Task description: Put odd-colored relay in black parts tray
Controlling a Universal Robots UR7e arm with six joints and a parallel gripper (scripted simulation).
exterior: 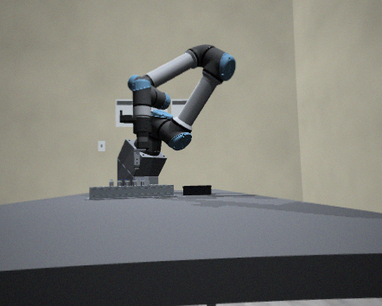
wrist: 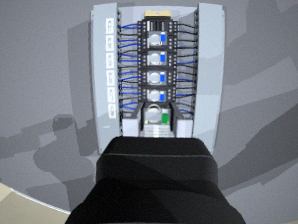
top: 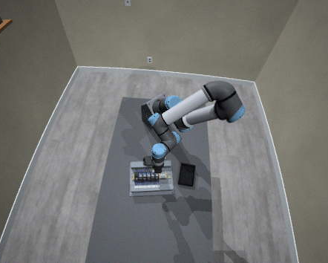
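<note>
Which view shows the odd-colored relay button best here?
The wrist view: the green-buttoned relay is held between the gripper's fingers, with blue buttons on the relays beyond. The top view shows the relay panel too small to tell button colors; the exterior view shows only its side edge.

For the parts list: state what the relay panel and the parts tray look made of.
Relay panel: pale grey with a flat matte face, probably painted sheet metal or plastic; the look leaves it open. Black parts tray: uniformly dark, dull, no glints, likely moulded plastic.
</note>
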